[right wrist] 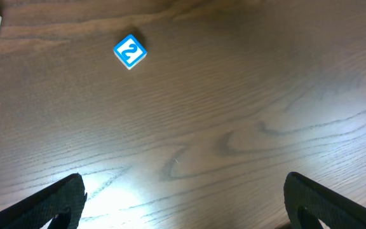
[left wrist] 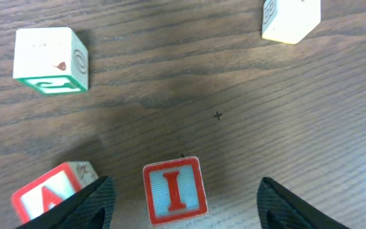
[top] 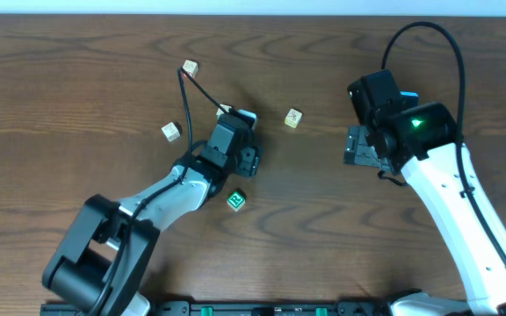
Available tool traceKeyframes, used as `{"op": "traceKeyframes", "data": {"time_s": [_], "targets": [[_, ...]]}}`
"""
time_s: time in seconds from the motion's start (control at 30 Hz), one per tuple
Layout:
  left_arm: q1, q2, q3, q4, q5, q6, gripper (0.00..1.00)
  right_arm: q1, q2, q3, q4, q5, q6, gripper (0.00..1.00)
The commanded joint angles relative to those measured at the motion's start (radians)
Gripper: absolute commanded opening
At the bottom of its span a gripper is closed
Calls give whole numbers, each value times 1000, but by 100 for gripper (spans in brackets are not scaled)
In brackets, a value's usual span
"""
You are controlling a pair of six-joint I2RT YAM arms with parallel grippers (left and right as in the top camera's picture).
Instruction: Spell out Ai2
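Observation:
In the left wrist view, a red-framed "I" block (left wrist: pixel 175 192) stands on the table between the fingers of my open left gripper (left wrist: pixel 186 202), touching neither. A red "A" block (left wrist: pixel 46 196) lies just left of it, partly behind the left finger. In the overhead view the left gripper (top: pixel 237 125) is at the table's middle. A blue "2" block (right wrist: pixel 130 51) lies far ahead of my right gripper (right wrist: pixel 184 191), which is open and empty.
A block with a green side (left wrist: pixel 49 60) and a pale block (left wrist: pixel 291 19) lie ahead of the left gripper. Overhead, a green block (top: pixel 236 200) sits beside the left arm, and pale blocks lie at the upper left (top: pixel 190 67) and left (top: pixel 171 132).

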Motion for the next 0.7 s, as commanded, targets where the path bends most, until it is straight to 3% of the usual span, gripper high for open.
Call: {"op": "traceKeyframes", "data": {"time_s": [0.0,0.17,0.23,0.37,0.53,0.67], "targets": [[-4,-74,16,-34,-1,-1,75,-8,-2,-1,-4,21,8,99],[-4,-226,16,-206,-14,0,84,-8,-2,-1,-4,21,8,99],[-4,-301,21,-312,-26,0,98,-8,-2,-1,-4,21,8,99],[-2,-386,112,-619,-38,16,95,-8,-2,-1,-12,21,8,99],[-1,-334,446,-1055,-91,77,95,-8,-2,-1,-23,21,8,99],[15,-230,752,-1386,-38,107,95,-8,-2,-1,-23,21,7,99]]}}
